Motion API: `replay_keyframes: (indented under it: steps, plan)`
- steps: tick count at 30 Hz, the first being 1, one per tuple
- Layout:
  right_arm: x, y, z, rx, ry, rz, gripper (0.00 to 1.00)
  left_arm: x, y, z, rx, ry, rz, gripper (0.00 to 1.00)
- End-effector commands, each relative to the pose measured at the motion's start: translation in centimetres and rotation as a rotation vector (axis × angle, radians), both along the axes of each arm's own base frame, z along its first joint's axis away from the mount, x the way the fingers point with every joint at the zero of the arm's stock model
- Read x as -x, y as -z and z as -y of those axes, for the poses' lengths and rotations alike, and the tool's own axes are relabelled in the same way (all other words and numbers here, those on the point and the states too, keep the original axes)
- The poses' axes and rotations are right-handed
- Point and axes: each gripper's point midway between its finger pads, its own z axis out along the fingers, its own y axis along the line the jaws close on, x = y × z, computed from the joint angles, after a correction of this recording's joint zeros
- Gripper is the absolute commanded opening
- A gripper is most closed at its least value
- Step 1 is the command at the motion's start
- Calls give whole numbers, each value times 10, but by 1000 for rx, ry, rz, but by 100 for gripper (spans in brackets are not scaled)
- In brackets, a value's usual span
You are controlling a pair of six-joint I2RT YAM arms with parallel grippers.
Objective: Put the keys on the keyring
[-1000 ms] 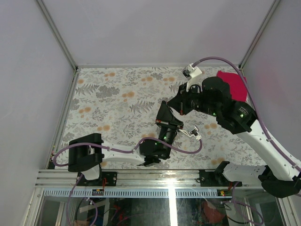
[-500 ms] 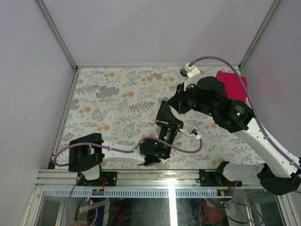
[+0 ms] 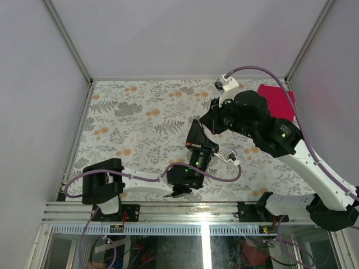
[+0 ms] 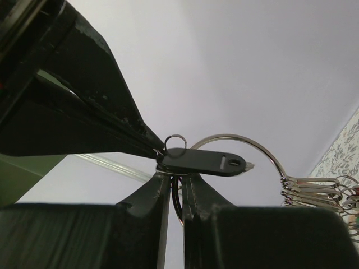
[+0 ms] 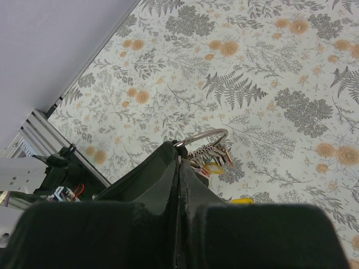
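My left gripper point(image 3: 196, 124) point(image 4: 175, 175) points up and is shut on the wire of a large silver keyring point(image 4: 241, 140). Several keys on small rings point(image 4: 314, 190) hang bunched on the keyring at the right. My right gripper point(image 3: 205, 124) point(image 5: 179, 159) is shut and meets the left fingertips from the upper right. It pinches the end of a black-headed key point(image 4: 205, 161) that carries a small ring point(image 4: 175, 140) and lies across the left fingertips. In the right wrist view the keyring point(image 5: 205, 137) shows with its keys, one yellow-headed point(image 5: 213, 168).
A loose yellow-headed key point(image 5: 242, 200) lies on the floral tablecloth point(image 3: 140, 112) below the grippers. A red cloth point(image 3: 277, 101) lies at the back right. White walls with metal posts close in the table on three sides.
My right gripper has moved a little left, closer to the left fingertips. The left arm has stayed still with the keyring.
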Motion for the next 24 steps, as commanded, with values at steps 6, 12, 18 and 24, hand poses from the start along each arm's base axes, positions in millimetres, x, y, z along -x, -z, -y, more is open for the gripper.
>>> replay_keyframes:
  steps: [6,12,18,24]
  plan:
    - [-16,-27,1,-33,70,74,0,3,-24,-8,10,-31,67,0]
    - [-19,-22,0,-8,73,64,0,3,-25,-8,12,-30,68,0]
    - [-22,-15,2,20,90,51,0,3,-24,-7,9,-29,68,0]
    - [-24,-11,6,46,109,42,0,2,-24,-6,7,-30,68,0]
